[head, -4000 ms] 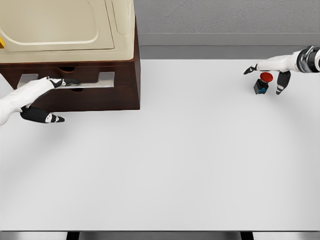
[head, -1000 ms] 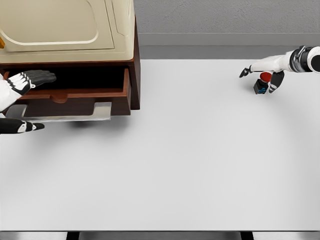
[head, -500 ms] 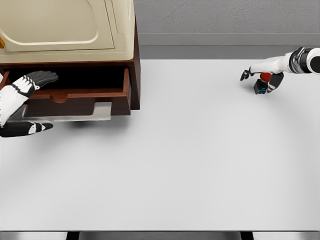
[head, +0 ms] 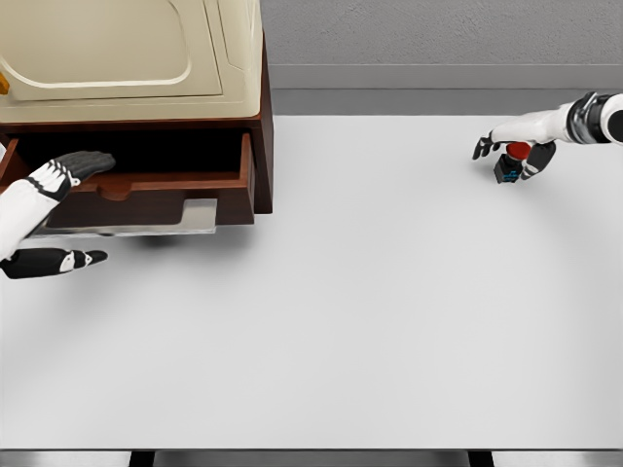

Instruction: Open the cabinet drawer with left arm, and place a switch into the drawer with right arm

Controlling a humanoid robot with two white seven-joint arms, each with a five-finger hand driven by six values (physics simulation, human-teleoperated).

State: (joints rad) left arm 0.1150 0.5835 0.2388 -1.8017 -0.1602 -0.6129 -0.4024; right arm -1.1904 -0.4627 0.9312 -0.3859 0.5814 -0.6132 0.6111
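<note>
Right hand (head: 513, 154) is closing around the red-capped switch (head: 510, 164) on the tabletop (head: 389, 292); left hand (head: 60, 209) is spread at the opened drawer (head: 156, 185). Lifting and carrying across are judged next.

Light is bright, even and diffuse, as in a flat simulator render, with no single strong source to be made out. The white table (head: 370, 311) is close to overexposed, showing only faint grey gradients. Soft, weak shadows lie under the pulled-out drawer (head: 146, 199) at the far left and beneath the left hand (head: 49, 209). The drawer's recess in the cabinet (head: 175, 107) is the darkest area. A slight shadow sits by the switch (head: 511, 163) at the far right. No glare or specular highlights. Edges look slightly soft, with compression smear; no visible lens distortion, and focus is uniform throughout.
</note>
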